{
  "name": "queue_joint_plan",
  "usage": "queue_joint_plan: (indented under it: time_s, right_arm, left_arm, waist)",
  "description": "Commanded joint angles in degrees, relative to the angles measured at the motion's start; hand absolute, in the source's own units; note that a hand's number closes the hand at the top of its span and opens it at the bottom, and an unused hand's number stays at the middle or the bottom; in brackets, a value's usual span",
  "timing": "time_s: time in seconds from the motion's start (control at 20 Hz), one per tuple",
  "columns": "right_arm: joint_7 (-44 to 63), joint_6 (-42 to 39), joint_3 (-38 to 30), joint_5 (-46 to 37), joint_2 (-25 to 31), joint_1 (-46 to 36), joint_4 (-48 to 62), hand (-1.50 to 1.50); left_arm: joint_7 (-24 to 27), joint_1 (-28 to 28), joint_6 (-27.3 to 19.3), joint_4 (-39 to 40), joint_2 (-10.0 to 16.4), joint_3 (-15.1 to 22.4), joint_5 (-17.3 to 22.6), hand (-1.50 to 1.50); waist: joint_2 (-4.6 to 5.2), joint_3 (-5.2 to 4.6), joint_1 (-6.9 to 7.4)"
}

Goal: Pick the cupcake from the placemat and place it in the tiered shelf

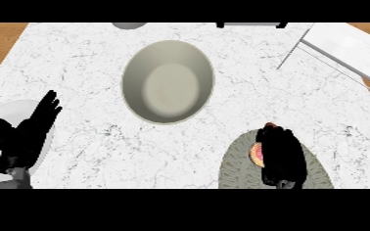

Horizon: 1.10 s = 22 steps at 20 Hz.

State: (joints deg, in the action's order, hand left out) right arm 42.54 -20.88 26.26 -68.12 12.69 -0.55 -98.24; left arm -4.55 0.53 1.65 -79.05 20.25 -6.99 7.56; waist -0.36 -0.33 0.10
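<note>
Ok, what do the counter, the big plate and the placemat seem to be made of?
Counter: polished white marble, going by grey veins. Plate: probably matte glazed ceramic, plain beige, no shine. Placemat: likely woven fabric, grey with patterned texture.

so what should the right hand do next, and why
Probably lift the cupcake straight up off the placemat, once its hold is sure. The right hand sits over the cupcake and hides most of it, and the tiered shelf stands apart at the view's upper right, so it must rise before travelling there.
</note>
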Motion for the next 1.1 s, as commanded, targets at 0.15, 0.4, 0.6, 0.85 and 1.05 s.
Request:
queue_joint_plan:
  time_s: [0.15,0.4,0.6,0.85,1.05]
  right_arm:
    - [-2.6,1.9,2.8,-4.0,2.1,5.5,-1.9,1.50]
    - [-0.4,1.9,4.4,-8.9,-2.2,1.0,-1.6,1.50]
    - [-4.8,3.1,2.1,-8.6,0.9,2.3,-6.7,1.50]
    - [-4.1,3.4,-10.8,-2.3,-1.0,-5.4,-5.8,1.50]
    - [-2.6,2.1,-24.3,5.1,-1.5,-14.7,-2.5,1.50]
  left_arm:
    - [0.5,-2.9,2.3,-2.0,-0.3,-1.7,-0.1,0.00]
    - [-1.7,-3.1,1.7,-4.2,-1.9,-2.1,-1.1,0.00]
    - [-1.9,-3.0,2.0,-4.7,-3.3,-1.5,-2.5,0.00]
    - [-2.3,-1.2,1.5,-3.1,-3.0,-1.6,-2.9,0.00]
    - [-0.8,-1.6,2.8,-2.8,-2.7,-2.2,-2.1,0.00]
  waist:
    - [0.27,0.33,-0.18]
    - [0.29,0.33,0.00]
    - [0.30,0.33,-0.12]
    - [0.46,0.35,0.10]
    - [0.54,0.34,0.42]
